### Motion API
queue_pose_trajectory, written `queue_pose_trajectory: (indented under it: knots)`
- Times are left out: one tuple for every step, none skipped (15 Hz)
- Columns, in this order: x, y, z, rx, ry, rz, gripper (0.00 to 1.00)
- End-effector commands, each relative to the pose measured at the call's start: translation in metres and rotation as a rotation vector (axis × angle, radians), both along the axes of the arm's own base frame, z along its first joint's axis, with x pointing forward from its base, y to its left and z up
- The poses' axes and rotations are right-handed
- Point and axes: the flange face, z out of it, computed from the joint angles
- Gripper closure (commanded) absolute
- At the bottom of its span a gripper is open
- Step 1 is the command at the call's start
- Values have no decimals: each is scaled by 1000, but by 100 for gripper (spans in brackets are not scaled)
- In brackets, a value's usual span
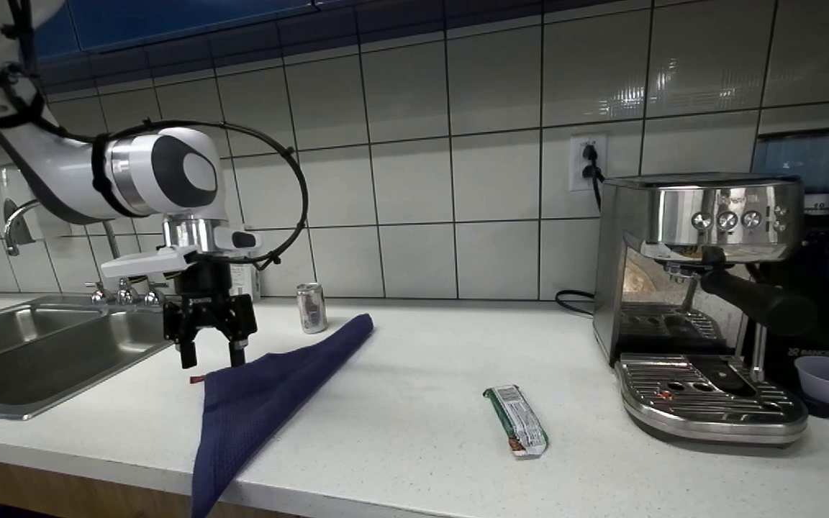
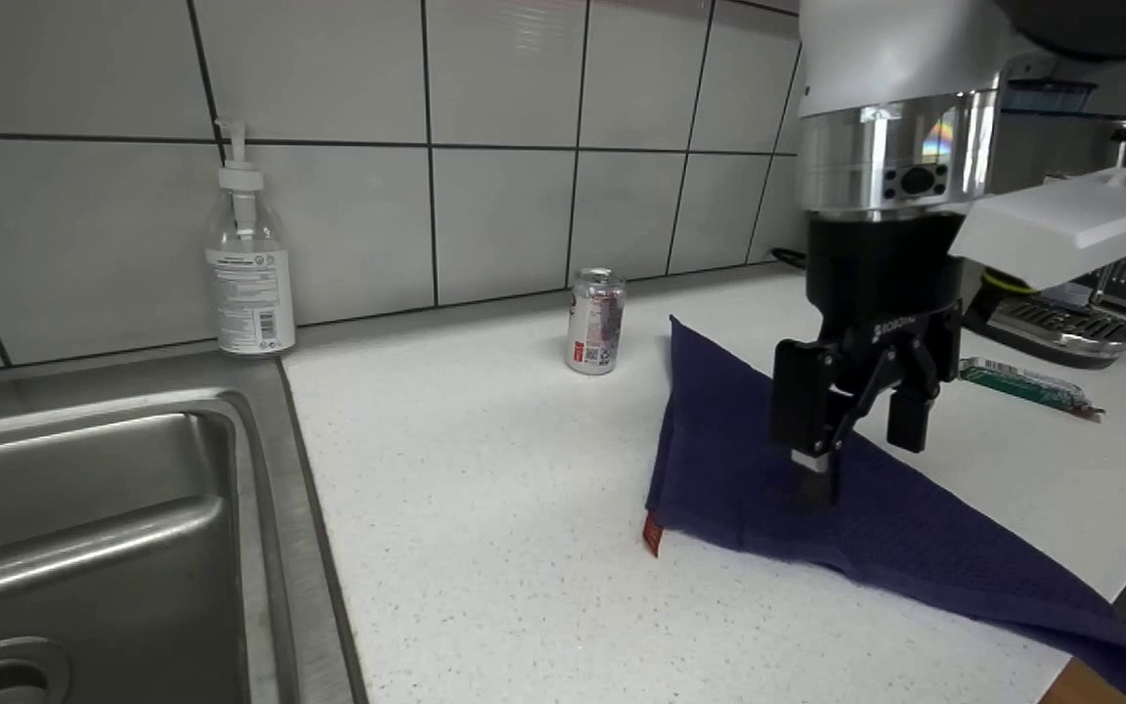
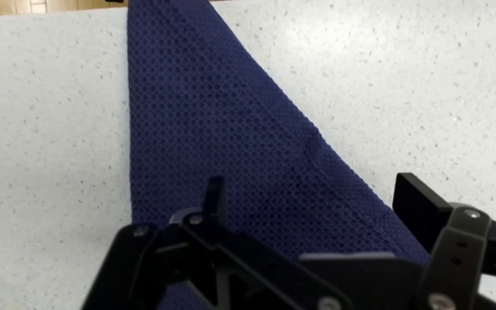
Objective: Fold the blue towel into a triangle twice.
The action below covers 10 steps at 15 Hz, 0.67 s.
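Note:
The blue towel lies on the white counter as a long triangle. It also shows in an exterior view and in the wrist view. One pointed end hangs over the counter's front edge; another points toward the back wall near the can. A small red tag sticks out at one corner. My gripper points down with its fingers apart and nothing between them. In an exterior view and the wrist view it is over the towel. I cannot tell whether a fingertip touches the cloth.
A silver can stands behind the towel. A silver-green packet lies on the counter on the coffee machine's side. A metal sink is set into the counter on the opposite side. A soap bottle stands behind the sink.

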Motion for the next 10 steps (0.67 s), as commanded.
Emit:
queue_pose_trajectory:
  knots:
    - [-23, -21, 14, 42, 37, -10, 0]
    - [-27, -27, 13, 52, 47, -19, 0]
    - [-30, -32, 14, 61, 56, -28, 0]
    - [-34, -37, 14, 69, 67, -35, 0]
    - [-37, -43, 13, 77, 78, -45, 0]
    - [-40, -49, 13, 85, 89, -56, 0]
    - [-43, -55, 12, 94, 100, -67, 0]
    - [-46, -60, 11, 101, 110, -78, 0]
    - [-49, -65, 10, 108, 121, -90, 0]
    - [-52, -70, 9, 113, 130, -102, 0]
